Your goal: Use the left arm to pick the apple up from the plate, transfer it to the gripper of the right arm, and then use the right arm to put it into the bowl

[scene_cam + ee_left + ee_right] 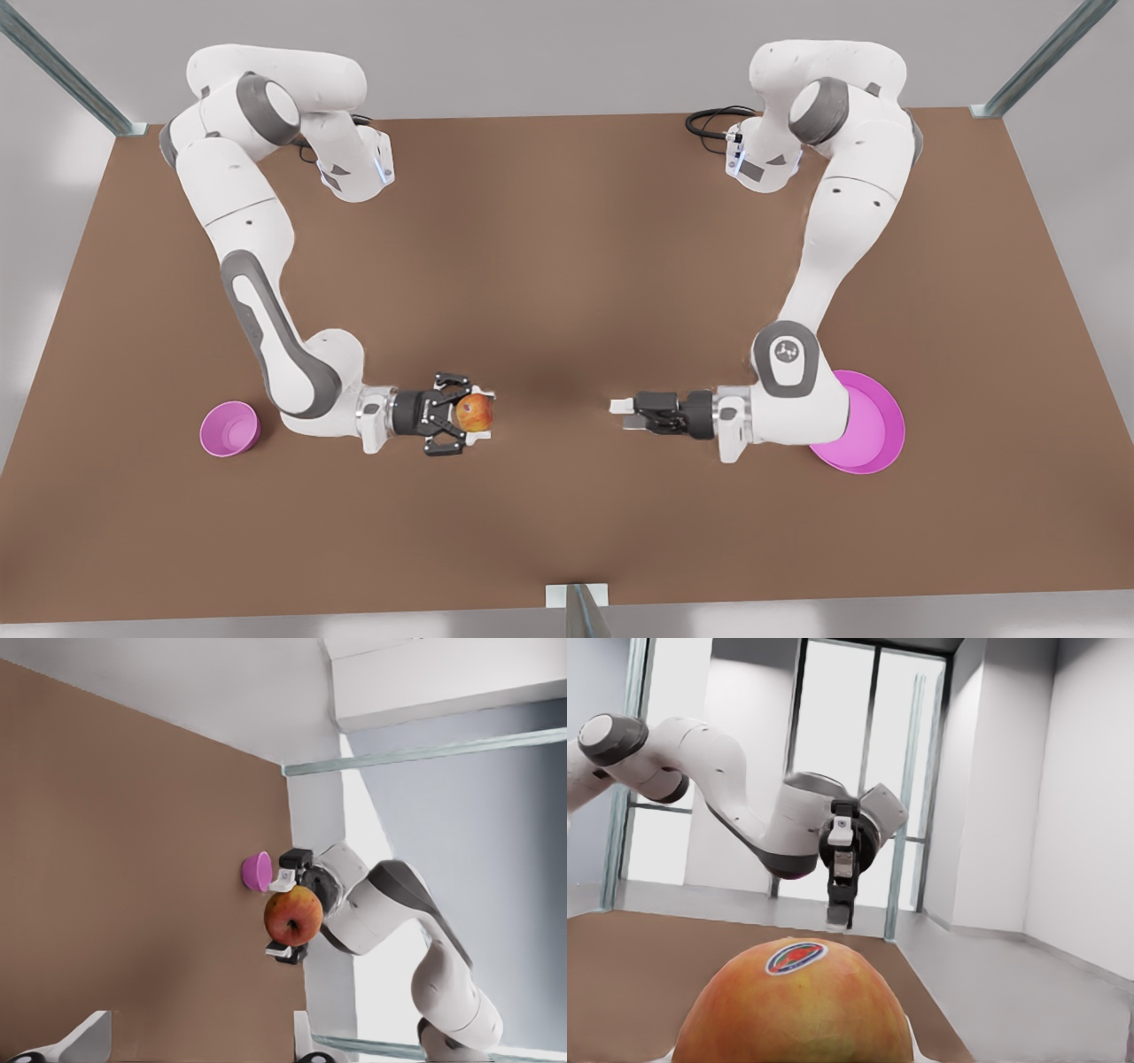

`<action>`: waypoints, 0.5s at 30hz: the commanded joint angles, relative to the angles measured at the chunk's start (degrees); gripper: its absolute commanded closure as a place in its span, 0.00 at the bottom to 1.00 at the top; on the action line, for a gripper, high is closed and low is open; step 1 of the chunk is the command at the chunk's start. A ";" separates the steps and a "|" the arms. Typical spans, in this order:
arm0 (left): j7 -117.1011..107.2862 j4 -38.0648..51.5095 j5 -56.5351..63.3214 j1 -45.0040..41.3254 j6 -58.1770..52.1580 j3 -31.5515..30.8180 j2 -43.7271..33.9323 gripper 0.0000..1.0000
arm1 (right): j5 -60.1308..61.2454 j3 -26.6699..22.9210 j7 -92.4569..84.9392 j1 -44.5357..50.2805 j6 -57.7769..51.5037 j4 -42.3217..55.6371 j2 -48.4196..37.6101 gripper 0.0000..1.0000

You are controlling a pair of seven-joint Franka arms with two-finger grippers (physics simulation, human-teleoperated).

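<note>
Desk: brown flat desk [567, 266] under grey walls, metal frame posts at its corners.
Right tool: the black linkage tool [467, 413] on the arm at the front view's left has its fingers closed around the apple [476, 413]; it lies level, above the desk, pointing toward the other arm.
Apple: red-orange with a yellow-green side, gripped between the right tool's fingers and clear of the desk. In the right wrist view it sits close under the camera [796, 1005].
Label: a small oval sticker [796, 958] on the apple, blue rim with a red centre; no writing on it can be read.
Left tool: the slim black tool [618, 415] on the arm at the front view's right is level, facing the apple across a gap, well apart from it. Its white-tipped fingers stand wide apart and hold nothing.
Bowl: small deep magenta bowl [229, 428] on the desk just beside the right arm's forearm.
Plate: wide magenta plate [873, 430], partly hidden under the left arm's wrist.
</note>
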 commanded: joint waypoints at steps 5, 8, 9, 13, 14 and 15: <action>-22.68 0.40 64.92 4.77 -42.10 -2.06 -15.79 0.00 | -37.87 0.03 9.89 -13.77 -13.29 -0.16 -1.84 0.37; -22.50 -22.48 61.51 -6.46 -29.32 14.88 -36.42 0.00 | -58.16 -0.23 15.87 -19.57 -18.66 1.42 -4.31 0.37; -22.85 -21.05 59.91 -6.57 -31.63 14.99 -35.66 0.00 | -61.68 -0.23 15.69 -21.06 -18.75 1.51 -4.40 0.37; -23.03 -12.96 58.24 -6.66 -37.10 14.64 -32.06 0.00 | -77.86 -0.50 15.34 -26.60 -19.19 1.86 -7.65 0.36; -22.41 -11.46 58.42 -5.95 -36.93 14.73 -29.42 0.00 | -81.64 -0.58 15.25 -27.22 -19.01 3.26 -7.39 0.36; -22.85 -11.38 59.91 -7.18 -36.39 13.94 -29.50 0.00 | -85.25 -0.58 14.81 -27.74 -18.40 4.50 -6.07 0.36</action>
